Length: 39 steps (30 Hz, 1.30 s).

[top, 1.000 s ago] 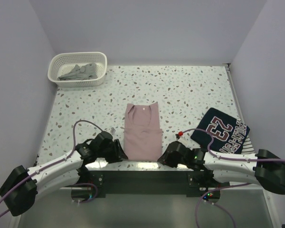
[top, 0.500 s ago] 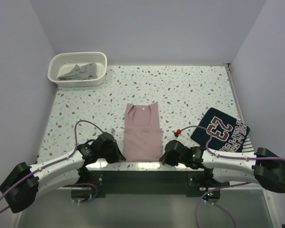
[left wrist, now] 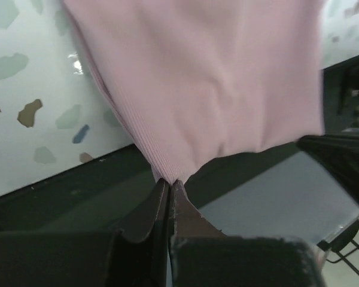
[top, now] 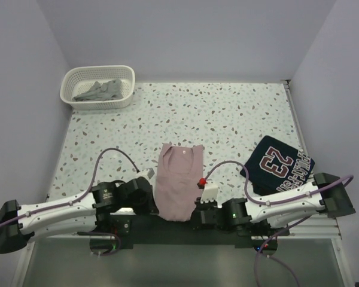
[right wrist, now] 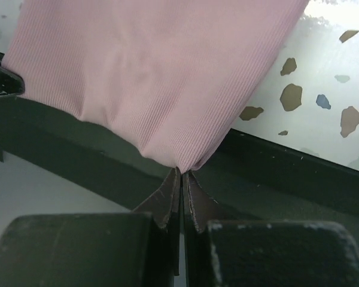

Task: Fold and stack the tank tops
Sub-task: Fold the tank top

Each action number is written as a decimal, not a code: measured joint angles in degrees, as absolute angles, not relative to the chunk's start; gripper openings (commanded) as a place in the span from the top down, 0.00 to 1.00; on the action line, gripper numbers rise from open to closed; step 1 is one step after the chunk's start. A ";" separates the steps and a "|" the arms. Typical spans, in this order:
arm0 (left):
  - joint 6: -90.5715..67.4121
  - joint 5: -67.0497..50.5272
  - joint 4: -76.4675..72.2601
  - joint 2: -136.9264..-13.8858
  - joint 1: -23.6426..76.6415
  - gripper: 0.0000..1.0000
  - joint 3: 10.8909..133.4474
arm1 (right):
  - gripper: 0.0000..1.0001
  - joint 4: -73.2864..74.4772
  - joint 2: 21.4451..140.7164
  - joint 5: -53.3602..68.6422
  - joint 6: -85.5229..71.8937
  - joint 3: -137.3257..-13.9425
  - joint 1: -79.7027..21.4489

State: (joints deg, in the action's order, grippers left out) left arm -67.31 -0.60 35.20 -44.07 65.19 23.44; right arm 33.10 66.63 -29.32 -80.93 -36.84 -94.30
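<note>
My left gripper [left wrist: 169, 182] and right gripper [right wrist: 182, 173] are each clamped thin on a hem corner of the pink tank top [top: 178, 179], lower centre of the overhead view, hem overhanging the table [top: 227, 113], a two-corner hold, I judge, to carry the fold evenly.

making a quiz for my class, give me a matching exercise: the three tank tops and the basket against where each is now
Things: 1 dusty pink cloth tank top; 2 grey cloth tank top; 3 navy cloth tank top with white-and-red lettering; 4 white plastic lattice basket.
Places: A table's far left corner; B inside the basket; C table's right side; D near corners pinched, front middle.
Pairs: 1-D, 2-B, 3-C, 4-A.
</note>
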 measured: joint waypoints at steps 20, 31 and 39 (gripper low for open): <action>-55.68 9.37 37.30 -56.01 45.36 1.00 47.46 | 1.00 44.95 62.76 -37.54 -65.67 -53.39 -71.92; -48.99 3.29 19.84 -76.12 30.52 0.95 55.18 | 0.88 29.95 76.03 -24.29 -45.08 -59.42 -42.85; -45.19 1.06 9.28 -97.36 24.08 0.40 62.57 | 0.22 24.58 96.03 -17.67 -35.97 -70.52 -33.06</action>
State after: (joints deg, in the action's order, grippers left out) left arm -45.19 1.06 9.28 -97.36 24.08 62.57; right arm 24.58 96.03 -17.67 -35.97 -70.52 -33.06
